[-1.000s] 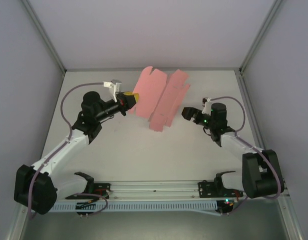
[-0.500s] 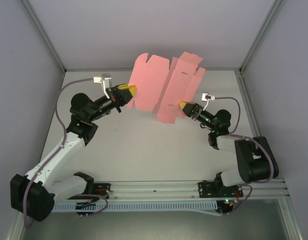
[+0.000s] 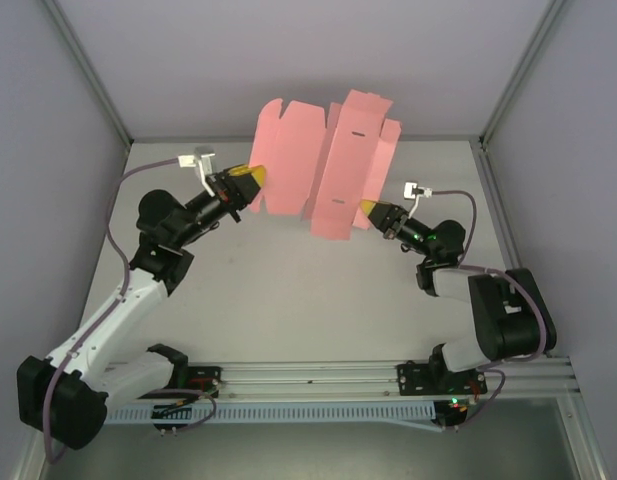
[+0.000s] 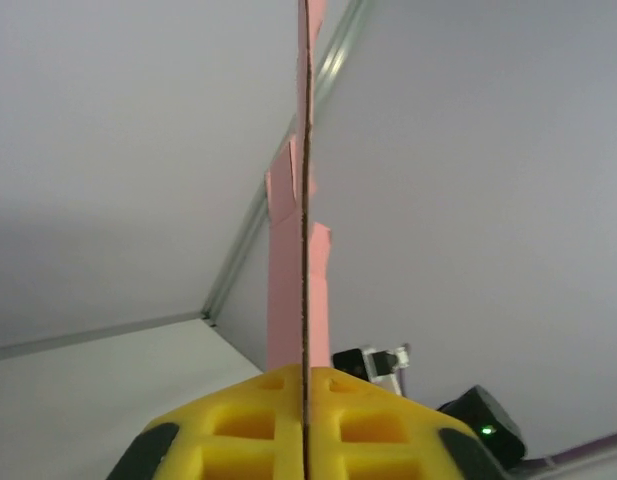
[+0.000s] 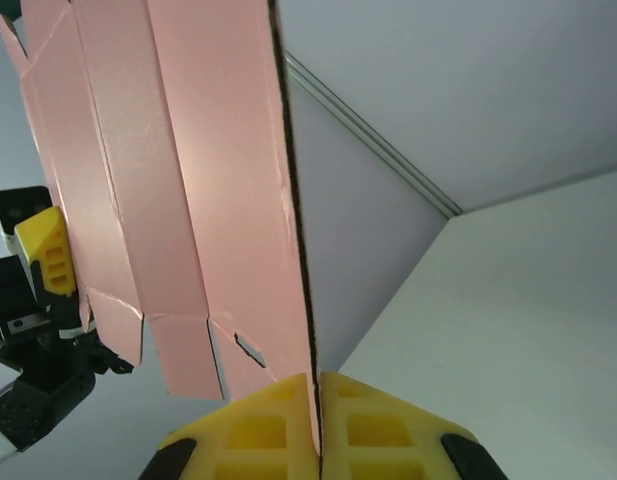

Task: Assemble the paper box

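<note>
While the paper box (image 3: 323, 165), at this stage a flat pink die-cut sheet of thin card with flaps and creases, stands upright in the air above the far part of the white worktop (image 3: 288, 300), it is held at two places and touches nothing else. Left end effector (image 3: 256, 177): clamped on the sheet's left edge; its wrist view shows the card edge-on, pinched between the yellow pads (image 4: 238, 430). Right end effector (image 3: 366, 208): closed on the lower right margin, with the card likewise sandwiched between its pads (image 5: 258, 430). The sheet bends slightly along its creases between the two grips. Handling judgement: very light, so weight is no concern. The panels look fairly stiff, but the card should hinge readily at every crease. It could buckle or tear at the notches if the two grips twist against each other. The surface looks matte, so slip seems likely only with a shallow bite. Best hold: on a full panel near an edge, pads flat on the card, away from the small flaps and off any crease that must fold.
</note>
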`<state>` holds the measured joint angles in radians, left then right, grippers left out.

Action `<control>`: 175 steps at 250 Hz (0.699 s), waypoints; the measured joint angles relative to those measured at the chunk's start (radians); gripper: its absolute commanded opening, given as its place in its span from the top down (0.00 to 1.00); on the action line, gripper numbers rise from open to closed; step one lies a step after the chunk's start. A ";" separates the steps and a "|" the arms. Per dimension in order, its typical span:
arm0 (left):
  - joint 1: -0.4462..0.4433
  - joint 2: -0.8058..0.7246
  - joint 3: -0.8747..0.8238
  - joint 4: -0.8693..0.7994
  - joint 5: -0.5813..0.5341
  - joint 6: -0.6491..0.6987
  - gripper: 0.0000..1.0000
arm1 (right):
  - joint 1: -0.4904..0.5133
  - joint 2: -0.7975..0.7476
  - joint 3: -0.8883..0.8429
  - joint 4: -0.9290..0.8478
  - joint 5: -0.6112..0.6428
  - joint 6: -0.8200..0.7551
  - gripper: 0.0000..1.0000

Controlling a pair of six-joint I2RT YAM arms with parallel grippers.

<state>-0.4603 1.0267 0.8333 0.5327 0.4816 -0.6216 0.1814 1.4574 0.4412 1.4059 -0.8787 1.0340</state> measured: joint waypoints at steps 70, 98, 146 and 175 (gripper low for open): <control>0.000 -0.080 -0.150 -0.333 -0.280 0.050 0.00 | 0.135 -0.160 0.240 -0.988 0.218 -0.552 1.00; 0.000 -0.127 -0.230 -0.495 -0.417 0.043 0.00 | 0.184 -0.166 0.294 -1.271 0.308 -0.731 1.00; 0.000 -0.251 -0.256 -0.686 -0.606 0.029 0.00 | 0.190 -0.098 0.346 -1.632 0.443 -0.903 1.00; 0.000 -0.271 -0.245 -0.745 -0.670 0.029 0.00 | 0.233 -0.045 0.459 -1.790 0.562 -1.014 1.00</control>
<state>-0.4603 0.7559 0.5884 -0.2127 -0.1886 -0.5926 0.4149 1.4128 0.9005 -0.3840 -0.3172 0.0204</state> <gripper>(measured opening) 0.996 0.055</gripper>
